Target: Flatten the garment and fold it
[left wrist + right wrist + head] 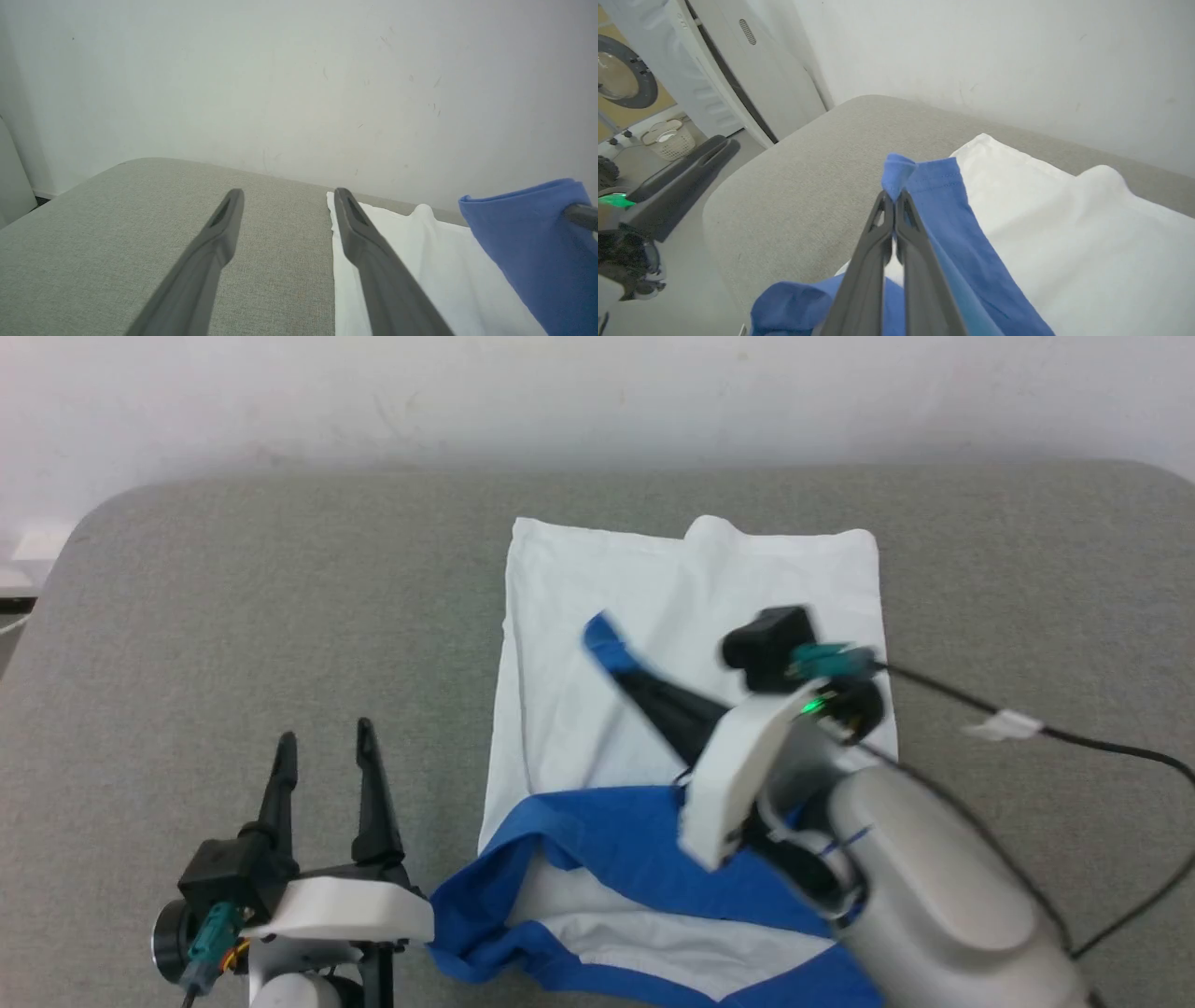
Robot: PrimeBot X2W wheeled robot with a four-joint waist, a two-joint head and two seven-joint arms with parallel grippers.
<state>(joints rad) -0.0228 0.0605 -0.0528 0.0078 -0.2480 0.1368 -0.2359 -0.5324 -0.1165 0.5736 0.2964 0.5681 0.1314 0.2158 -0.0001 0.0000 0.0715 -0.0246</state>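
The garment (691,579) is seen spread on a grey padded surface (280,597), its white body laid flat toward the wall (597,392) and its blue parts bunched at the near edge. A blue sleeve (934,186) is held up by its cuff, which is pinched between the pressed-together fingers of the right gripper (892,198) above the white cloth; it is judged that the sleeve is being carried across the body so that it can be laid flat for a fold. The left gripper (325,737) is kept just beside the garment's left edge, off the cloth, with its fingers spread wide and nothing between them, most likely so that the pull on the sleeve is not hindered and a hand is ready to pin the fabric. A black cable (1074,737) with a small white tag (1004,725) is trailed over the surface behind the right arm. A yellow-tan machine with a round door (626,79) and a pale basket (668,140) are shown on the floor beyond. No brand, label or legible writing can be made out, and the tag is too small for any text to be read.
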